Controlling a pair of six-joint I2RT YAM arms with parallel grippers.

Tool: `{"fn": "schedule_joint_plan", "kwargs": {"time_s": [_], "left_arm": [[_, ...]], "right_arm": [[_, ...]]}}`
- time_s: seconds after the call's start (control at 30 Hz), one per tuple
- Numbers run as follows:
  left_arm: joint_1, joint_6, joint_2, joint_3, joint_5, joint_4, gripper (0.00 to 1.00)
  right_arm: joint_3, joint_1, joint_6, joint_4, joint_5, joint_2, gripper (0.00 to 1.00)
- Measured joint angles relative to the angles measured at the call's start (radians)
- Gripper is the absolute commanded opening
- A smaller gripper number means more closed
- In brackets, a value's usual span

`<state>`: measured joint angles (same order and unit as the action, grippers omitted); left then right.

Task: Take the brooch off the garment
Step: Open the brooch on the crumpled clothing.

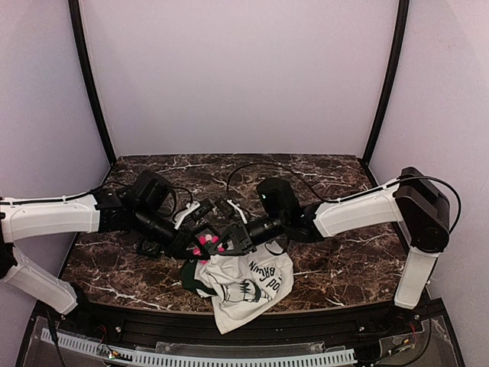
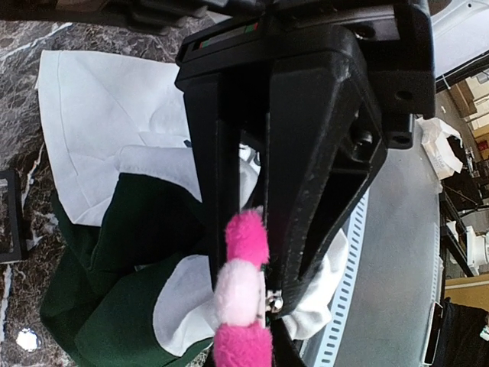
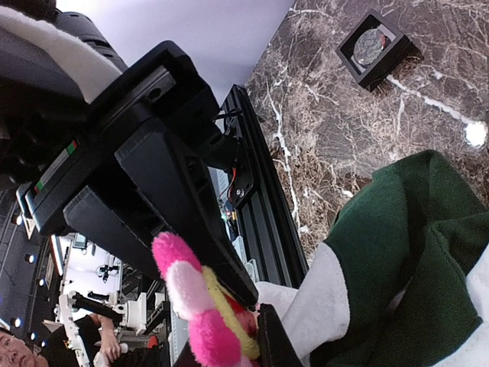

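The brooch (image 1: 206,245), a fuzzy flower with pink and pale petals and a yellow rim, sits between both grippers above the table's front middle. It shows edge-on in the left wrist view (image 2: 241,294) and in the right wrist view (image 3: 187,298). My left gripper (image 1: 195,245) comes from the left, shut on the brooch. My right gripper (image 1: 225,243) comes from the right, shut on the fabric behind the brooch, by its metal clasp (image 2: 275,302). The garment (image 1: 244,283), a white T-shirt with black print and green trim, hangs crumpled below them (image 2: 99,99) (image 3: 397,252).
A small black square frame (image 3: 374,47) lies on the dark marble table (image 1: 321,176), left of the shirt, and its edge shows in the left wrist view (image 2: 8,218). The black front rail (image 1: 229,325) runs just below the shirt. Purple walls enclose three sides.
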<state>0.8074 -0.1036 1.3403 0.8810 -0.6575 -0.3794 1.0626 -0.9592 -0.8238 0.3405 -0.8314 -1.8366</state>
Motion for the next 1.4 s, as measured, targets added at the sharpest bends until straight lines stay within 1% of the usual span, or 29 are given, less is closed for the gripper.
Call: {"fn": "schedule_joint_plan", "kwargs": {"time_s": [0.17, 0.3, 0.47, 0.63, 0.83, 0.97, 1.17, 1.4], "left_arm": [[0.005, 0.000, 0.000, 0.000, 0.037, -0.029, 0.01], [0.010, -0.001, 0.001, 0.000, 0.058, -0.049, 0.01], [0.020, -0.006, 0.019, 0.000, 0.083, -0.064, 0.01], [0.021, -0.010, 0.031, 0.000, 0.089, -0.067, 0.01], [0.034, -0.013, 0.043, 0.000, 0.105, -0.063, 0.01], [0.034, -0.021, 0.059, 0.000, 0.100, -0.037, 0.01], [0.018, -0.038, 0.060, 0.007, -0.007, 0.053, 0.01], [-0.036, -0.076, 0.059, 0.016, -0.132, 0.184, 0.01]], "right_arm": [[0.035, 0.000, 0.015, -0.026, -0.017, -0.036, 0.00], [0.069, 0.000, 0.032, -0.063, -0.032, -0.062, 0.02], [0.102, 0.000, 0.060, -0.121, -0.048, -0.092, 0.07], [0.120, 0.000, 0.084, -0.163, -0.043, -0.101, 0.14], [0.114, 0.000, 0.081, -0.171, -0.035, -0.100, 0.29], [0.078, 0.000, 0.063, -0.145, 0.020, -0.067, 0.39], [0.011, 0.004, 0.089, -0.078, 0.097, 0.039, 0.58], [-0.062, 0.014, 0.150, -0.003, 0.095, 0.151, 0.76]]}}
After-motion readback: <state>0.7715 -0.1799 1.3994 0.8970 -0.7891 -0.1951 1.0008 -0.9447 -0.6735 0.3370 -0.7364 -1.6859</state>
